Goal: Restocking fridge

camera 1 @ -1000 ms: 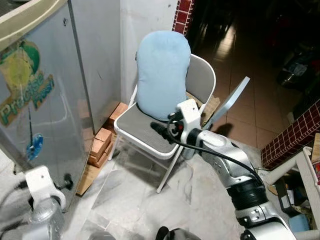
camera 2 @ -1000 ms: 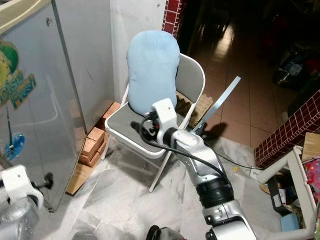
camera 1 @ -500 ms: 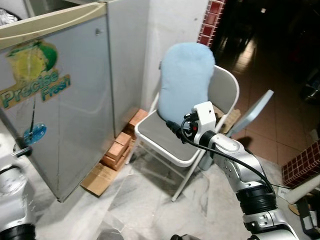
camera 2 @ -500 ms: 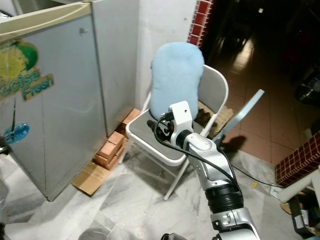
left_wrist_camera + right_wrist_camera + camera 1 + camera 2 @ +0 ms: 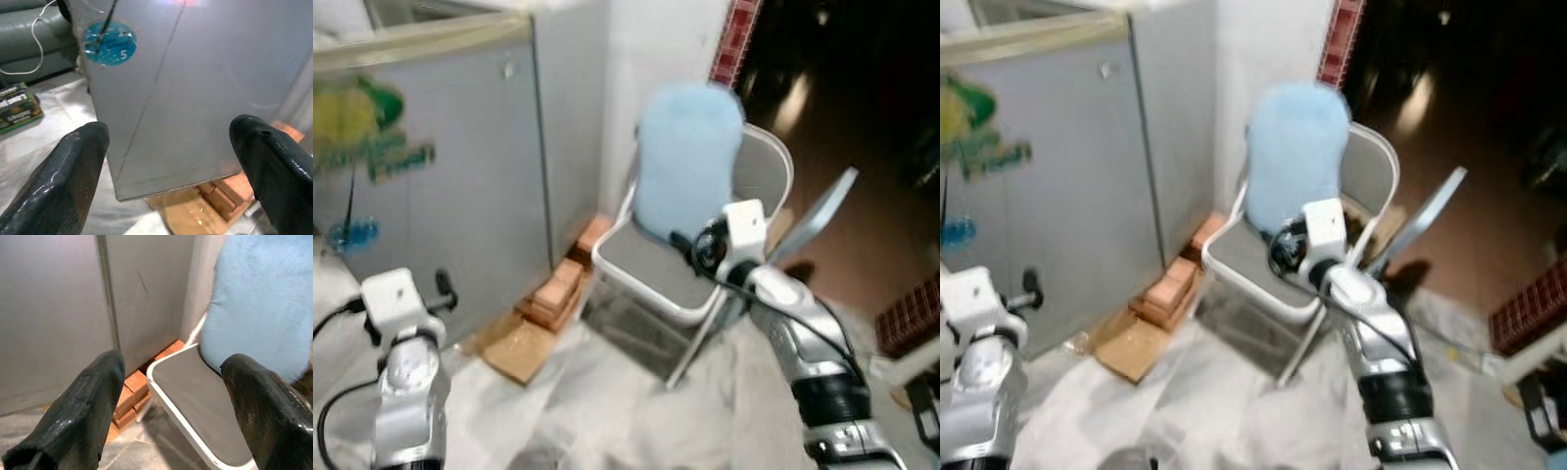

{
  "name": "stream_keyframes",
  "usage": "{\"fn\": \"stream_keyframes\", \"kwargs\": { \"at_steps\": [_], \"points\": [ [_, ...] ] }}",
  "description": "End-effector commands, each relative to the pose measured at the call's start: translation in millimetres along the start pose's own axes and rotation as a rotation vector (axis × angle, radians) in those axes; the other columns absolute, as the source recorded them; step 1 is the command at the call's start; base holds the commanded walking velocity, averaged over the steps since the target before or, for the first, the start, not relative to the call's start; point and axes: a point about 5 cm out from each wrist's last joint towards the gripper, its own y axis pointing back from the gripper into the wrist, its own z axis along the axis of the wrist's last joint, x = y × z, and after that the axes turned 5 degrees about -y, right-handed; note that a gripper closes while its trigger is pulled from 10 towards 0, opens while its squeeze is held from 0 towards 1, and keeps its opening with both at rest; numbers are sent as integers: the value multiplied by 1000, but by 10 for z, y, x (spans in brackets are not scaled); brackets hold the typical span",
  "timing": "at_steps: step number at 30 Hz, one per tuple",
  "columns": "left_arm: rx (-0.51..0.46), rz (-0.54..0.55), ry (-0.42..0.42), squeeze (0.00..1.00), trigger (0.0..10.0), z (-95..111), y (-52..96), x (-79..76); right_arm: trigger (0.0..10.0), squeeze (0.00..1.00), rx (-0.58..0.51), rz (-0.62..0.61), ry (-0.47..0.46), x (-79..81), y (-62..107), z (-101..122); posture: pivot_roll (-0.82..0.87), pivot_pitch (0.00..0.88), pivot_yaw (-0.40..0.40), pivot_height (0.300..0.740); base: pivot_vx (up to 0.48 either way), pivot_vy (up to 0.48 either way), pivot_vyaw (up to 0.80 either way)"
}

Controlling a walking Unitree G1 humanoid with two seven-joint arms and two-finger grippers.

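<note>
Left eye view is showing a tall grey metal fridge [image 5: 440, 186] with its door closed, standing on the robot's left. A green and yellow fruit sticker [image 5: 367, 132] is sitting on the door, and a small round blue sticker [image 5: 108, 41] is lower down. Just beside the fridge's near bottom corner, orange bricks [image 5: 563, 289] and a flat brown cardboard piece [image 5: 514, 348] are lying on the pale marble floor [image 5: 636, 421].

A white folding chair with a grey seat [image 5: 656, 269] is standing against the wall, and a soft light blue cushion [image 5: 688, 157] is leaning on its back.

The left gripper [image 5: 171, 161] is pointing at the fridge door with its fingers wide apart and nothing between them. The right gripper [image 5: 171, 401] is hanging near the chair seat's front edge, fingers also spread apart and empty. Bare floor is lying open between the two arms.
</note>
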Motion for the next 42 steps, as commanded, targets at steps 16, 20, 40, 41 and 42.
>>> {"fn": "stream_keyframes", "kwargs": {
  "at_steps": [16,20,40,41,42],
  "points": [
    [-128,-311,95,0,10000,336,74,-558,10000,0,-15,-22,5,-10,3,38,68,0,-95,740,0,480,-581],
    [-130,-368,96,0,10000,342,132,-648,10000,0,-14,-27,8,-22,7,32,66,0,-95,740,0,480,-800],
    [-136,-566,89,0,10000,310,354,-867,10000,0,-362,-228,65,-146,202,321,63,0,-91,740,0,480,-252],
    [-141,-536,97,0,10000,321,331,-842,10000,0,-361,-276,38,-179,230,283,62,0,-87,740,0,480,0],
    [-141,-536,97,0,10000,321,331,-842,10000,0,-361,-276,38,-179,230,283,62,0,-87,740,0,480,0]
  ]
}}
